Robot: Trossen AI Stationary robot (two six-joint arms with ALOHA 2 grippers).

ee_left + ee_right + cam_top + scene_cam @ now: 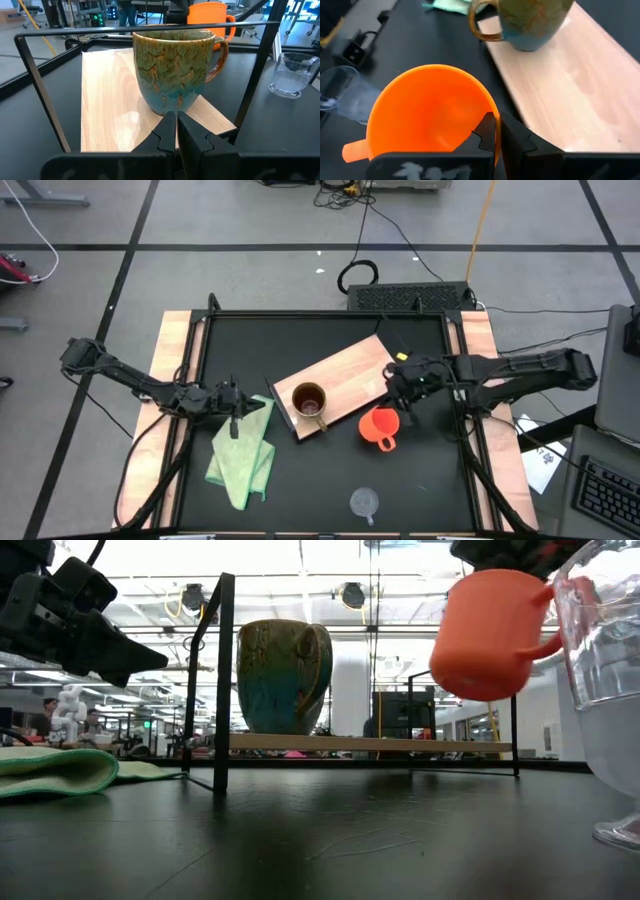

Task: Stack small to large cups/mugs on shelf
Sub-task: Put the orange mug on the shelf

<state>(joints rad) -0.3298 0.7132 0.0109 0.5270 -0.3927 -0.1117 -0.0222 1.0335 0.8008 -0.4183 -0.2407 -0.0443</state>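
The brown mug stands upright on its base on the light-wood shelf board. It also shows in the low view and in the left wrist view. My right gripper is shut on the orange mug, just off the board's right end. The clear glass cup stands on the table near the front edge. My left gripper is shut and empty, left of the board, pointing at the brown mug. My right gripper holds the orange mug's rim, roughly opposite the handle, with one finger inside the mug and one outside. The fingers come from above, slanting from the table's far right. The mug hangs tilted, lifted clear of the table.
A light green cloth lies crumpled on the table under and in front of my left gripper. The board lies askew inside a black metal frame with upright posts. The table has wooden side strips.
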